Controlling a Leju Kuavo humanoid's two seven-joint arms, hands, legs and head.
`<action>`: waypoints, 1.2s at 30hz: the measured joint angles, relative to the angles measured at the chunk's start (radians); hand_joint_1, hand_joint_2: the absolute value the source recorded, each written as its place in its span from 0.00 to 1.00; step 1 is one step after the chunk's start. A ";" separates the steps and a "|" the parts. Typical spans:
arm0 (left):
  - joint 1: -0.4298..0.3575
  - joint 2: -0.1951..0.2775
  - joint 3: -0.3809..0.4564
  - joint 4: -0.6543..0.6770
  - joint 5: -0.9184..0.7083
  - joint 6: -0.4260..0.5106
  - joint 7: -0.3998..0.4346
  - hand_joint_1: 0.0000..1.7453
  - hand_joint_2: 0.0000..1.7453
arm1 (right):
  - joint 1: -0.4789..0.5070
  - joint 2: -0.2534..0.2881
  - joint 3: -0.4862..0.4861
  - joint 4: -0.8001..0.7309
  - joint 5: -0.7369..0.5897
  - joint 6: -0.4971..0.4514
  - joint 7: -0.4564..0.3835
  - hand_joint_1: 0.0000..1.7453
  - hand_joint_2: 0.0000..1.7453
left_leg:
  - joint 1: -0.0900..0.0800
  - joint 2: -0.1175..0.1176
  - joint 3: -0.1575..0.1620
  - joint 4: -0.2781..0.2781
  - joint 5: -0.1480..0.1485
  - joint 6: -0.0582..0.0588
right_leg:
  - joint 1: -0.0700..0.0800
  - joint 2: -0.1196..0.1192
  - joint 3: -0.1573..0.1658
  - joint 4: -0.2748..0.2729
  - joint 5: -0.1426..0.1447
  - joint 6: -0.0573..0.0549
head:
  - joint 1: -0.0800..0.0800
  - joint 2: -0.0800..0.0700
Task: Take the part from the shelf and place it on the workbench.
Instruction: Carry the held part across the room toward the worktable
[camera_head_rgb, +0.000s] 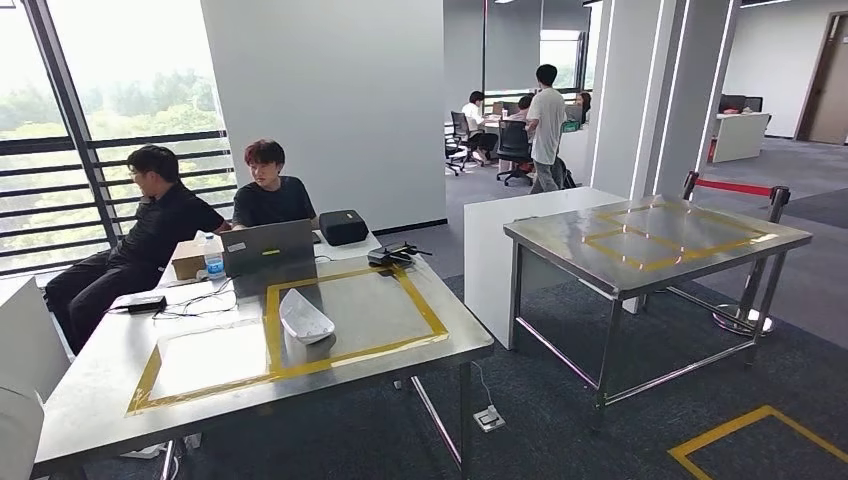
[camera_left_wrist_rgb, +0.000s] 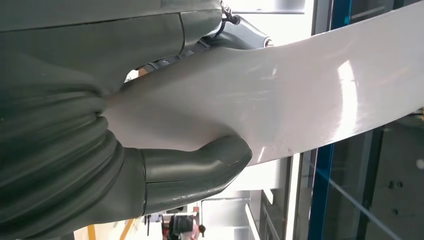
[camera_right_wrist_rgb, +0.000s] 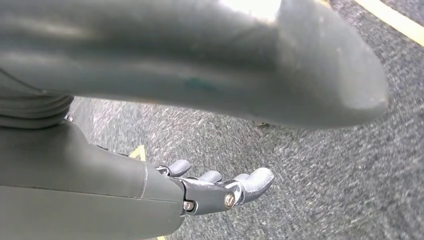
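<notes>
In the left wrist view my left hand (camera_left_wrist_rgb: 150, 165) grips a long, smooth white part (camera_left_wrist_rgb: 300, 95); the thumb (camera_left_wrist_rgb: 200, 167) presses on its face and darker fingers (camera_left_wrist_rgb: 240, 32) wrap its far edge. My right hand (camera_right_wrist_rgb: 220, 187) hangs over grey carpet with fingers apart and nothing in it. In the head view a steel workbench (camera_head_rgb: 400, 355) with yellow tape rectangles stands ahead on the left. A small white curved part (camera_head_rgb: 305, 318) lies in its right rectangle. I cannot tell whether the white shape (camera_head_rgb: 20, 370) at the left edge is the held part.
Two seated people (camera_head_rgb: 200, 215) work at the bench's far end with a laptop (camera_head_rgb: 268, 250), a water bottle (camera_head_rgb: 213, 262), a black case (camera_head_rgb: 343, 227) and cables. A second taped steel table (camera_head_rgb: 655, 245) stands to the right, with a red-belt barrier post (camera_head_rgb: 775, 200) behind it. More people sit and stand far back.
</notes>
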 joint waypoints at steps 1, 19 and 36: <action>0.000 0.000 0.000 0.000 0.000 0.000 0.000 1.00 1.00 | -0.001 0.000 0.000 0.000 0.000 0.000 0.000 0.00 0.00 | -0.001 0.007 0.032 -0.052 0.027 0.003 | 0.002 -0.014 0.001 0.001 -0.001 0.000 | 0.000 0.000; -0.004 0.008 0.000 -0.008 -0.010 0.041 0.012 1.00 1.00 | -0.007 -0.009 -0.004 0.000 0.004 -0.023 -0.051 0.00 0.00 | 0.000 -0.067 0.127 -0.252 0.103 0.046 | -0.012 0.067 -0.008 0.044 -0.015 0.052 | 0.006 0.000; 0.006 0.024 -0.003 -0.022 0.003 0.063 0.012 1.00 1.00 | -0.013 -0.012 -0.008 0.000 0.004 -0.050 -0.048 0.00 0.00 | 0.055 -0.053 0.185 -0.346 0.132 0.006 | -0.062 0.066 -0.056 0.096 -0.017 0.121 | 0.004 0.000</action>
